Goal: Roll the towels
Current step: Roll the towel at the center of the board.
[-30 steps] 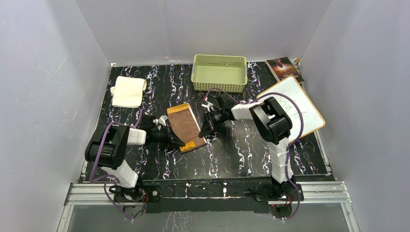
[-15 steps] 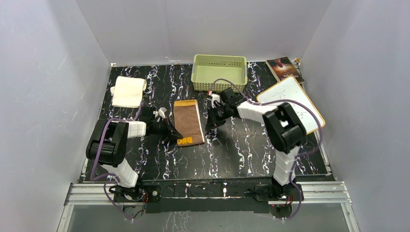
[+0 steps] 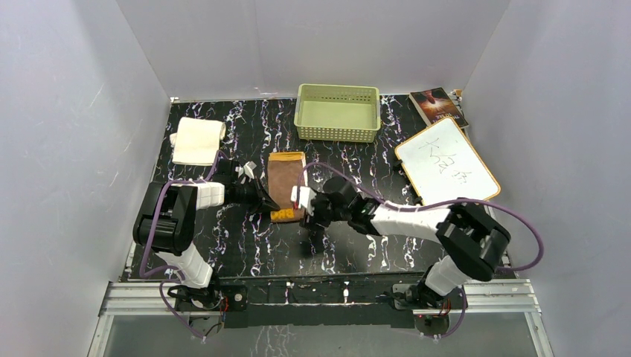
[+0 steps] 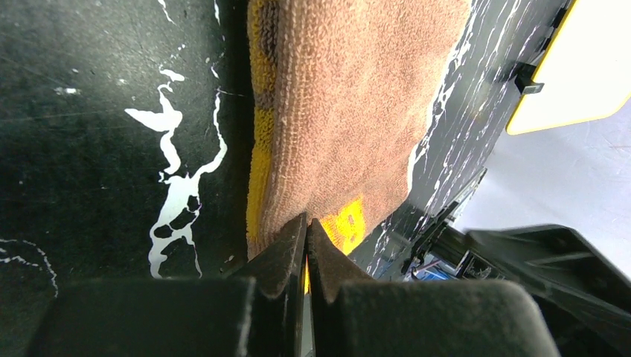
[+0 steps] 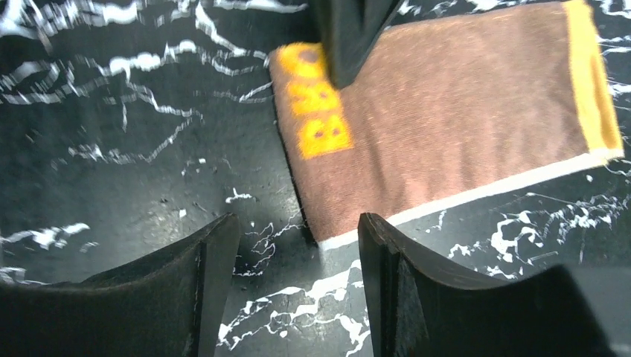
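left claw point(image 4: 306, 223): pressed together, pinching brown towel point(image 5: 446, 111) edge
right claw point(image 5: 298, 227): spread, low beside the towel's lettered corner
cream towel point(image 3: 197, 141): far-left worktop point(image 3: 245, 249)

The left hand point(image 3: 268, 202) covers one lettered corner of the brown towel point(image 3: 289, 181).

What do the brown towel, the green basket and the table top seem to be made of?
Brown towel: looped terry cloth, probably cotton or microfibre; matte fuzzy pile, yellow woven band.
Green basket: likely moulded plastic; perforated walls, smooth even colour.
Table top: black marble-pattern sheet, perhaps vinyl; slightly textured, white veins.
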`<state>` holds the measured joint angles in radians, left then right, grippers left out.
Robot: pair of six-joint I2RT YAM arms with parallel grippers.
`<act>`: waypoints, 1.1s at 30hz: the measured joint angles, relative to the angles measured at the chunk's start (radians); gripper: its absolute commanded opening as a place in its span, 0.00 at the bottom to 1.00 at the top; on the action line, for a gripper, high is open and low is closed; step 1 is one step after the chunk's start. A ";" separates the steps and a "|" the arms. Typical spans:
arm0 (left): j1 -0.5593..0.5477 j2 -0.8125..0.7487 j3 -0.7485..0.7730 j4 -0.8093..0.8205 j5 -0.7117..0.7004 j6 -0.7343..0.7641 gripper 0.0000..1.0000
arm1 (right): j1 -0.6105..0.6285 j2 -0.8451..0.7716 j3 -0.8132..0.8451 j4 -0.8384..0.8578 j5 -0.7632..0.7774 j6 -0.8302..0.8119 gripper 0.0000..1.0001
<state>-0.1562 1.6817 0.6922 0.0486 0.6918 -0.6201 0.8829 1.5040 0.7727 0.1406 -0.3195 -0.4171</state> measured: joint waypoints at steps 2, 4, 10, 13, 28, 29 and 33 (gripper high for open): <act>0.000 0.000 0.000 -0.001 0.003 0.003 0.00 | 0.020 0.040 -0.024 0.024 0.024 -0.073 0.60; 0.001 0.000 0.000 -0.002 0.005 0.008 0.00 | 0.039 0.092 -0.029 0.053 0.045 -0.137 0.60; 0.003 0.000 0.000 -0.005 0.012 0.018 0.00 | 0.072 0.174 -0.029 0.153 0.089 -0.249 0.60; 0.003 0.000 0.000 -0.006 0.015 0.023 0.00 | 0.076 0.201 -0.029 0.202 0.104 -0.280 0.59; 0.003 0.010 0.025 -0.072 0.031 0.071 0.00 | 0.079 0.289 -0.008 0.296 0.120 -0.306 0.11; 0.003 0.014 0.031 -0.078 0.033 0.072 0.00 | 0.079 0.289 -0.008 0.290 0.119 -0.301 0.07; 0.003 0.017 0.042 -0.098 0.033 0.080 0.00 | 0.077 0.274 -0.007 0.249 0.102 -0.252 0.00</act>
<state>-0.1532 1.6985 0.7338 -0.0494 0.7250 -0.5396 0.9604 1.7775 0.7658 0.3893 -0.2176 -0.6689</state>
